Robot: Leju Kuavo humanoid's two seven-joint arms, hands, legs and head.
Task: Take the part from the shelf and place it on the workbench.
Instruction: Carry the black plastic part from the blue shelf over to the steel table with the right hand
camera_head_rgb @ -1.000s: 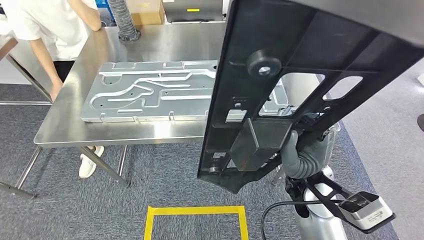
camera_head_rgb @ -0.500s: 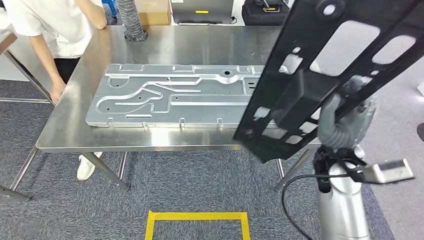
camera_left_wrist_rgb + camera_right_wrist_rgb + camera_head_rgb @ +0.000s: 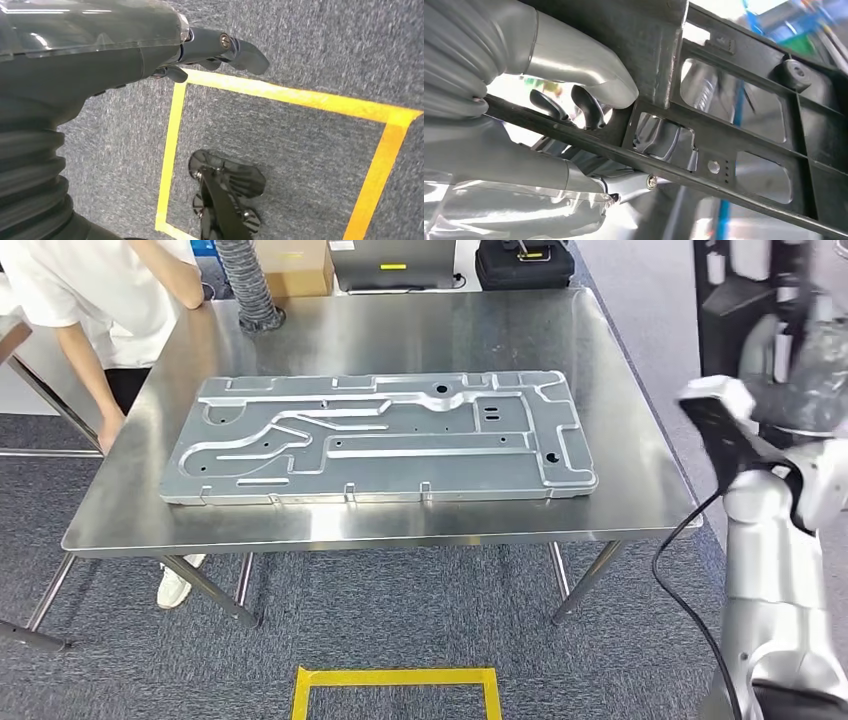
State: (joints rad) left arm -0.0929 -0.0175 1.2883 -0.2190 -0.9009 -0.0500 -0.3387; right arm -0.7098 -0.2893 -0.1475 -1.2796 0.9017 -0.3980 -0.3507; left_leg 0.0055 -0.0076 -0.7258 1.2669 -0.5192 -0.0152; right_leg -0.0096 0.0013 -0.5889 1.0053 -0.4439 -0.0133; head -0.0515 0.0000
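Since half a second ago the black part [image 3: 724,125] has swung up and off to the right of the head view, where it had hung across the workbench [image 3: 640,450]. It is off the shelf but not yet set down, so the placing is all that is left. The right hand [image 3: 574,95] grips it, thumb and fingers wrapped round a rib. Its long axis runs out and away from that hand, though I cannot tell how it lies against the bench. A grey metal plate [image 3: 380,440] covers much of the benchtop (placing room looks tight). The left hand [image 3: 200,50] hangs over the carpet, fingers loosely curled, holding nothing.
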